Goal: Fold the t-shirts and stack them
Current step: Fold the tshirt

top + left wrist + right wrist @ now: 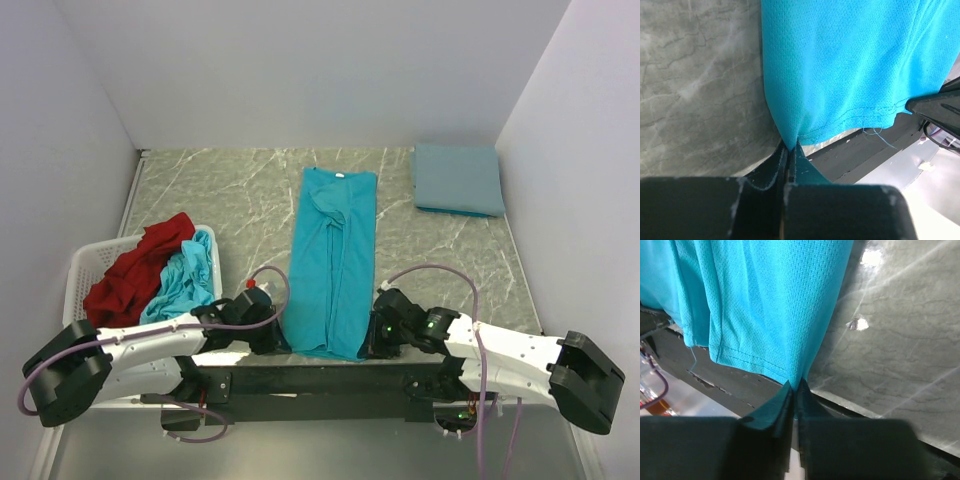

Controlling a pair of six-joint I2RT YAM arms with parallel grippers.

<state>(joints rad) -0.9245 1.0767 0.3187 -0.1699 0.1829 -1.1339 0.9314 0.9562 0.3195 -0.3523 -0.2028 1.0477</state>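
Note:
A bright teal t-shirt (332,262), folded into a long narrow strip, lies down the middle of the table. My left gripper (276,338) is shut on its near left hem corner (790,140). My right gripper (372,340) is shut on its near right hem corner (796,382). The hem (860,112) is close to the table's near edge. A folded grey-blue t-shirt (458,179) lies at the back right. A red t-shirt (135,268) and another teal t-shirt (184,280) lie crumpled in the basket.
A white lattice basket (88,268) stands at the left. White walls close in the table on three sides. The black mounting bar (320,380) runs along the near edge below the shirt hem.

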